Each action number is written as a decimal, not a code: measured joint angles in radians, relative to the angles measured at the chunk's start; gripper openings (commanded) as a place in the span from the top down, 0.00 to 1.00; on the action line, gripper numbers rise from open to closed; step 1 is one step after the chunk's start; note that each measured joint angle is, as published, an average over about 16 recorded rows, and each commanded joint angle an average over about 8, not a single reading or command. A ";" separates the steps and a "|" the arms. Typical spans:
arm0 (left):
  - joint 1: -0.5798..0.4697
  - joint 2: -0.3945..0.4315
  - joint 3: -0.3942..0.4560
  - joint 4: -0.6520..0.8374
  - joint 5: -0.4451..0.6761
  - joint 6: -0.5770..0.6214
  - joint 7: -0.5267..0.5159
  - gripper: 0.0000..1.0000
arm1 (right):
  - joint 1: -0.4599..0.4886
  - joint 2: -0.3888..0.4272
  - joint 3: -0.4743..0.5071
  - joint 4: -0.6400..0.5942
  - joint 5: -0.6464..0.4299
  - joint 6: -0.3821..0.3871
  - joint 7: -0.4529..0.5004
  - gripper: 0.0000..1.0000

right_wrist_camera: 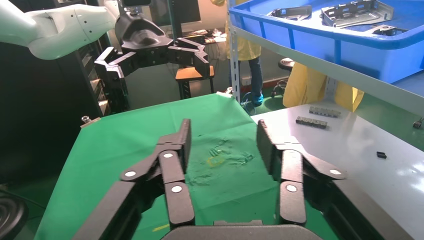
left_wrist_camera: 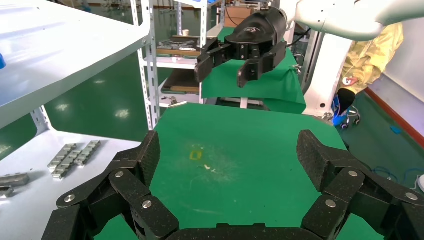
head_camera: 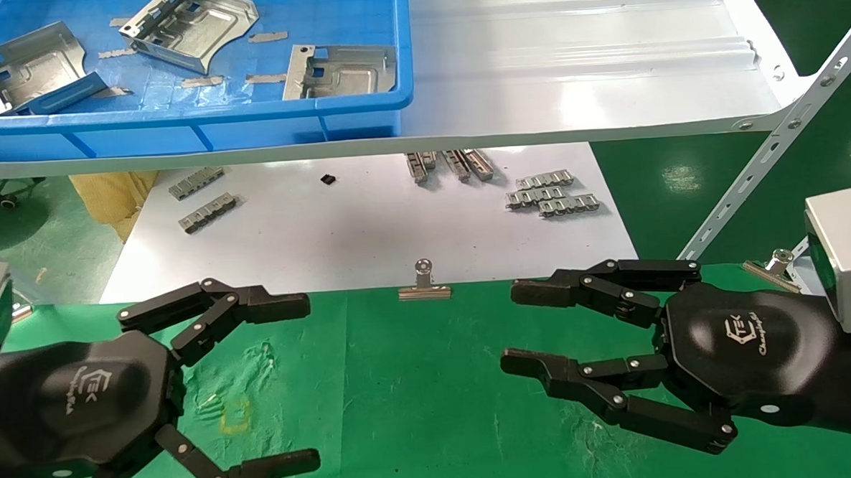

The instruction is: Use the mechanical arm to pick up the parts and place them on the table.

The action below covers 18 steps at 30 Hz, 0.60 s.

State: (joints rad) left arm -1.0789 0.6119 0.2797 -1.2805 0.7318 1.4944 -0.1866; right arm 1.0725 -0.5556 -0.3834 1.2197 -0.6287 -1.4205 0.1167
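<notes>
Both arms hovered well above the green surface (head_camera: 417, 383), facing each other across its middle. Left pincer (head_camera: 309, 377) sat at the robot's left, its black link fingers (head_camera: 277, 304) spread wide with nothing between them; the left wrist view confirmed the gap, green cloth showing between the two finger sets (left_wrist_camera: 135, 170). Right pincer (head_camera: 519, 325) was on the robot's right, partly closed and empty, its fingers (head_camera: 546, 366) pointing toward the centre — the right wrist view showed bare cloth between them (right_wrist_camera: 175, 145). A faint yellow square mark (head_camera: 236, 416) lay on the cloth near the left pincer. The parts were well apart from both pincers, up in the blue bin (head_camera: 190, 116) on the white shelf (head_camera: 576, 60): one plate at the bin's left (head_camera: 19, 70), one tilted near the middle (head_camera: 190, 26), one at the right by the front wall (head_camera: 343, 70). Below the shelf, a white sheet (head_camera: 367, 227) carried small grey link strips (head_camera: 551, 194) in several clusters and one tiny black piece (head_camera: 328, 178). A silver binder clip (head_camera: 424, 282) sat at the seam between white sheet and green cloth, roughly between the two pincers.
</notes>
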 measured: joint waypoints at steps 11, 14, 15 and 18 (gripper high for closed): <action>-0.187 0.049 0.020 0.075 0.087 -0.046 -0.023 0.00 | 0.000 0.000 0.000 0.000 0.000 0.000 0.000 1.00; -0.304 0.093 0.042 0.156 0.153 -0.075 -0.028 0.00 | 0.000 0.000 0.000 0.000 0.000 0.000 0.000 1.00; -0.348 0.110 0.051 0.192 0.179 -0.087 -0.029 0.00 | 0.000 0.000 0.000 0.000 0.000 0.000 0.000 1.00; -0.485 0.172 0.084 0.323 0.265 -0.132 -0.027 0.00 | 0.000 0.000 0.000 0.000 0.000 0.000 0.000 1.00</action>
State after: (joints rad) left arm -1.5638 0.7843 0.3635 -0.9580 0.9965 1.3624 -0.2134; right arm 1.0725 -0.5556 -0.3834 1.2197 -0.6288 -1.4205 0.1167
